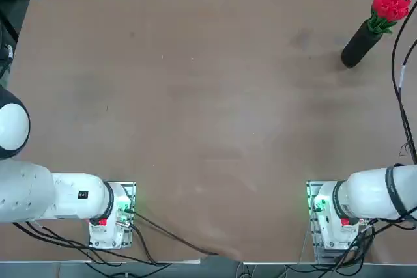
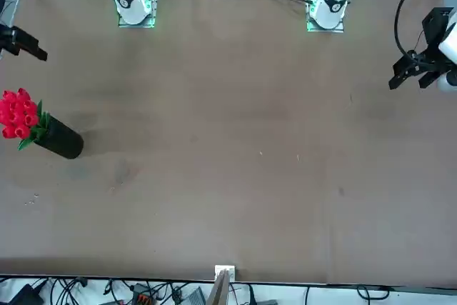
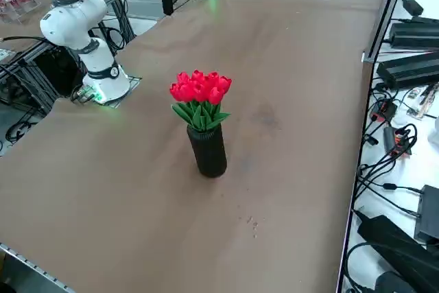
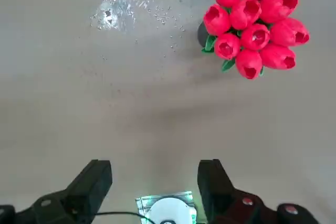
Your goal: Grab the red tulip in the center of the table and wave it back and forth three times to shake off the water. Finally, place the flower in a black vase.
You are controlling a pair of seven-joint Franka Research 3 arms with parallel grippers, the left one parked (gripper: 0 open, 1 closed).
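Note:
The red tulip stands upright in the black vase, near the far right corner of the table. From across the table the red tulip and the black vase show at the left edge. My right gripper hangs high above the table beside the flower, open, with nothing between its fingers. In its wrist view the blooms lie off to one side, covering all but a sliver of the vase. From across the table only part of the gripper shows.
Water drops lie on the tabletop near the vase. Cables and black boxes run along the floor beyond the table's far edge. The vase stands close to the table's right edge.

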